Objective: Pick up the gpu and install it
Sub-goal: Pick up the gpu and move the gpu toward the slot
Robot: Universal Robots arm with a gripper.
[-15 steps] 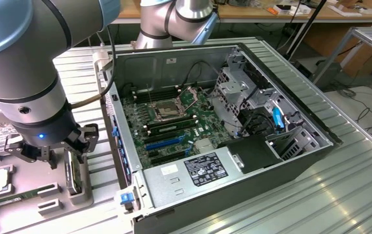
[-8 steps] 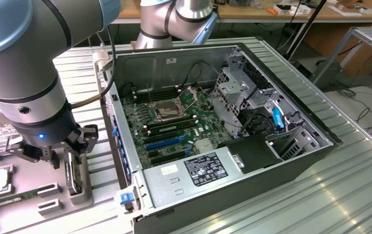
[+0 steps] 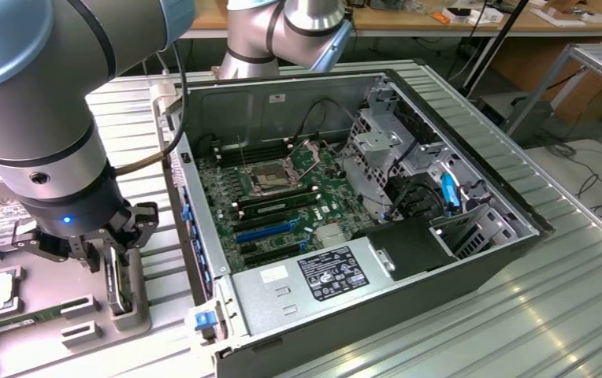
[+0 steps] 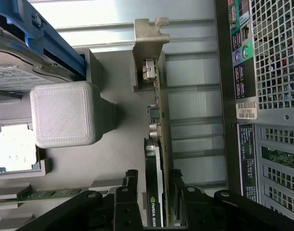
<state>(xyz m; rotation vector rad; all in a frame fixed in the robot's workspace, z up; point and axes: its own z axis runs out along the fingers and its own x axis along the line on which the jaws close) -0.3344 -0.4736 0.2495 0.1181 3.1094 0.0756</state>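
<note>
Note ribbed metal table [image 3: 553,299] carrying an open computer case [image 3: 280,102] on its side, motherboard [image 3: 269,197] exposed, with the arm [image 3: 39,118] reaching down at the exterior view's left of the case, over a grey parts tray [image 4: 113,159]. Find the gpu [image 4: 153,163] standing on its long edge in a slot of that tray, silver bracket [image 4: 148,43] at the end away from the gripper [image 4: 154,192], outside the case and near its rear panel [image 4: 277,57]. See fingers [image 4: 129,192] spread just wide of the card, one at each face, close in but not visibly clamping.
</note>
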